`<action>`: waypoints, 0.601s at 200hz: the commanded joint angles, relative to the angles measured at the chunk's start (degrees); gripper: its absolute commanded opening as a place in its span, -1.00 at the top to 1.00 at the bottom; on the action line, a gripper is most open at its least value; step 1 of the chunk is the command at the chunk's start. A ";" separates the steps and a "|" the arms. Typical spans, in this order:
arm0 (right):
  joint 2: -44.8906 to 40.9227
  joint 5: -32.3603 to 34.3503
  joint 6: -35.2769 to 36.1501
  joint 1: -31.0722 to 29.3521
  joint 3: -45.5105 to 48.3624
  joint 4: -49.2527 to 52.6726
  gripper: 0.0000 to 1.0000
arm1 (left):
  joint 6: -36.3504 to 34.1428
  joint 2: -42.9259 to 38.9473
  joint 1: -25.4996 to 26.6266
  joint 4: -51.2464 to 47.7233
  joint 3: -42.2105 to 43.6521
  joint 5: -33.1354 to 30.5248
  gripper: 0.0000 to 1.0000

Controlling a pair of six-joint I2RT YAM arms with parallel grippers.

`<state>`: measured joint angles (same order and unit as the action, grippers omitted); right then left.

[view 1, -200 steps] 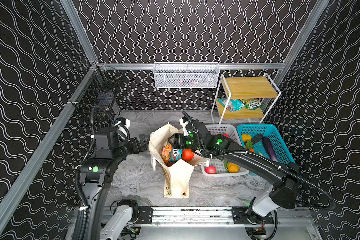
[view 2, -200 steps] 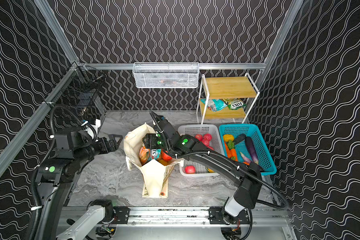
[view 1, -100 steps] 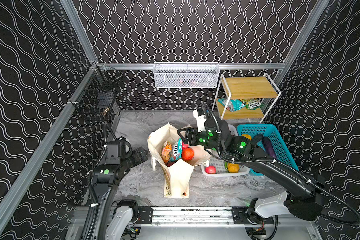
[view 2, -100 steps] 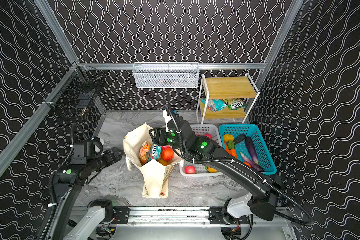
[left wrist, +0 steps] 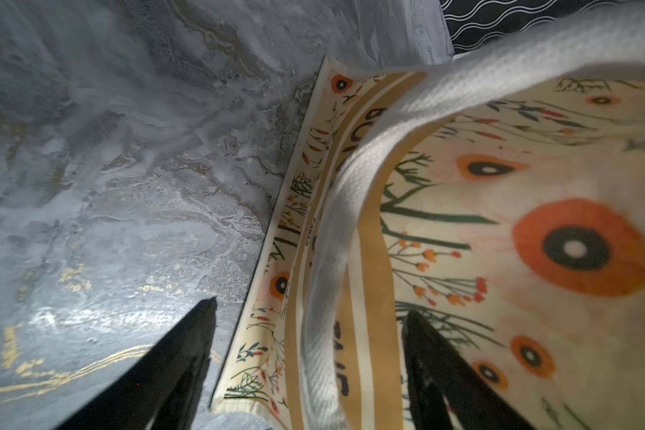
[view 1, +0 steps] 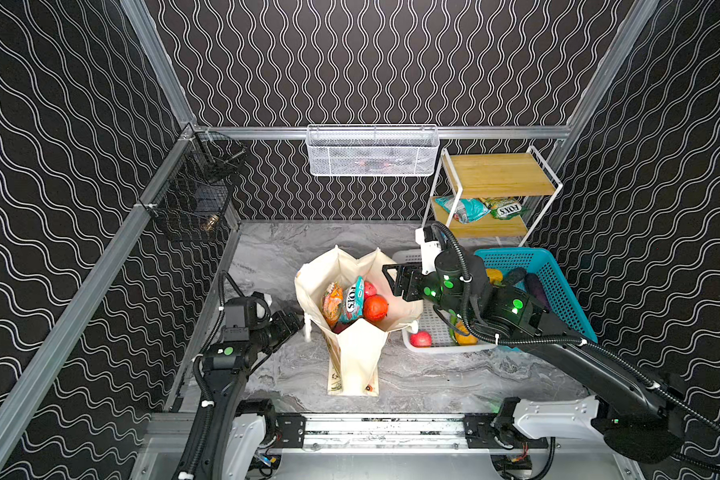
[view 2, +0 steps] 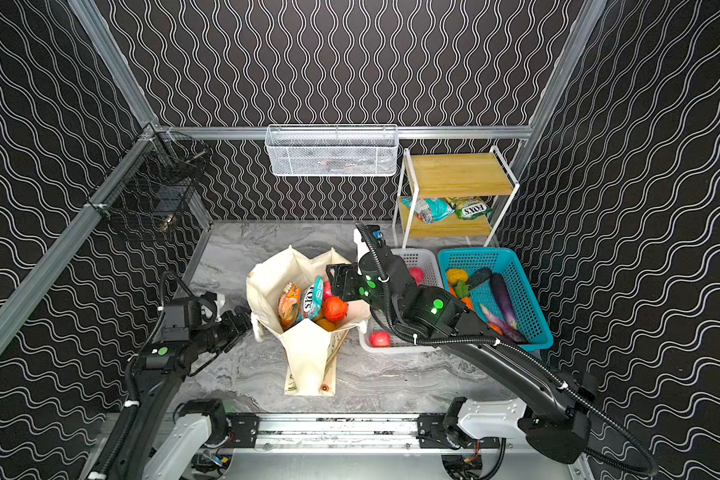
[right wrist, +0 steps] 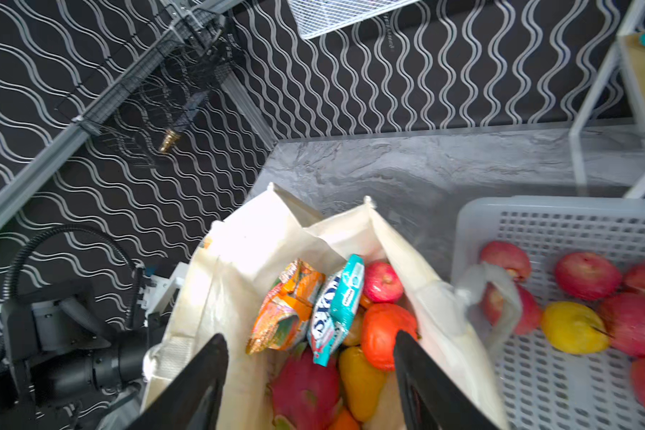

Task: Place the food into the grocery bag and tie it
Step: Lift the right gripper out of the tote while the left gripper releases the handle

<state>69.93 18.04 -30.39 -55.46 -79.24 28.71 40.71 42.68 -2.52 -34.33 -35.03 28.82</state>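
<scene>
**Bag (view 1: 356, 353) upright at mid-table, mouth open and full of food, with both grippers gaping.**

In the mouth stand an orange packet (view 1: 332, 302) and a teal packet (view 1: 352, 301), with a tomato (view 1: 375, 307) at their 3 o'clock. The right wrist view adds an apple (right wrist: 382, 281), something yellow (right wrist: 358, 379) and a dragon fruit (right wrist: 302, 391) lower down. The left gripper (left wrist: 311, 309) sits at the bag's 9 o'clock, jaws apart, with a handle (left wrist: 350, 223) running between them. The right gripper (right wrist: 310, 338) hangs over the mouth's 2 o'clock edge, jaws apart and holding nothing. The other handle (right wrist: 499, 298) droops over the rim of the white basket (view 1: 441, 349) at the bag's 3 o'clock. A teal basket (view 1: 558, 282) lies beyond it, and a shelf (view 1: 499, 174) stands at 1 o'clock.
</scene>
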 commanded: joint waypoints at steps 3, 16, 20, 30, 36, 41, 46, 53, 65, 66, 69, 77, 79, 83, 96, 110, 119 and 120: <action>-1.75 1.51 0.03 1.23 1.64 2.64 -0.43 | 1.03 1.67 -1.45 6.21 1.27 5.18 -0.52; -3.09 1.00 -0.36 2.33 3.08 3.04 -0.42 | 1.24 2.88 -2.32 8.32 2.50 6.78 -0.44; -3.52 0.87 -0.50 2.66 3.52 3.06 -0.42 | 1.29 3.17 -2.54 9.03 2.81 7.18 -0.42; -4.60 0.48 -1.01 3.51 4.92 2.86 -0.43 | 1.22 3.93 -2.85 10.22 3.36 8.10 -0.34; -5.16 0.06 -1.23 4.13 5.59 2.82 -0.43 | 1.14 4.35 -2.99 10.77 3.55 8.32 -0.30; -5.52 -0.37 -1.40 4.64 6.11 2.73 -0.42 | 1.06 4.66 -2.93 11.09 3.69 8.44 -0.27; -5.85 -0.88 -1.59 5.10 6.56 2.71 -0.42 | 1.04 4.90 -2.92 11.43 3.74 8.56 -0.24; -6.14 -1.43 -1.75 5.80 7.12 2.68 -0.42 | 0.95 5.14 -2.95 11.92 3.90 8.76 -0.22; -6.56 -2.24 -1.89 6.68 7.99 2.52 -0.41 | 1.04 5.85 -2.93 13.13 4.41 9.48 -0.17; -6.56 -2.32 -1.88 6.73 8.06 2.51 -0.41 | 1.04 5.85 -2.93 13.18 4.47 9.58 -0.17; -6.64 -2.50 -1.87 6.95 8.24 2.49 -0.41 | 1.02 5.97 -2.94 13.57 4.63 9.88 -0.15; -6.65 -3.04 -1.95 7.44 8.72 2.36 -0.41 | 1.28 6.29 -2.92 14.46 5.15 10.48 -0.13; -6.65 -3.13 -1.95 7.60 8.86 2.33 -0.40 | 1.34 6.35 -2.92 14.64 5.30 10.58 -0.12; -6.64 -3.38 -1.88 7.92 9.14 2.27 -0.40 | 1.32 6.41 -2.92 14.96 5.52 10.68 -0.10; -6.65 -4.09 -1.91 9.14 10.06 2.20 -0.39 | 1.28 6.83 -3.00 15.70 6.14 11.09 -0.06; -6.81 -5.19 -2.14 10.75 11.26 2.06 -0.38 | 1.22 7.15 -2.93 16.21 6.55 11.56 0.06; -7.06 -6.23 -2.25 11.92 12.18 1.75 -0.38 | 1.14 7.26 -2.92 16.31 6.64 11.69 0.11; -7.08 -6.38 -2.23 12.03 12.31 1.73 -0.37 | 1.13 7.30 -2.92 16.31 6.64 11.74 0.12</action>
<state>63.42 14.39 -31.92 -45.41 -68.51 31.29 41.78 49.67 -5.37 -21.10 -28.73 38.59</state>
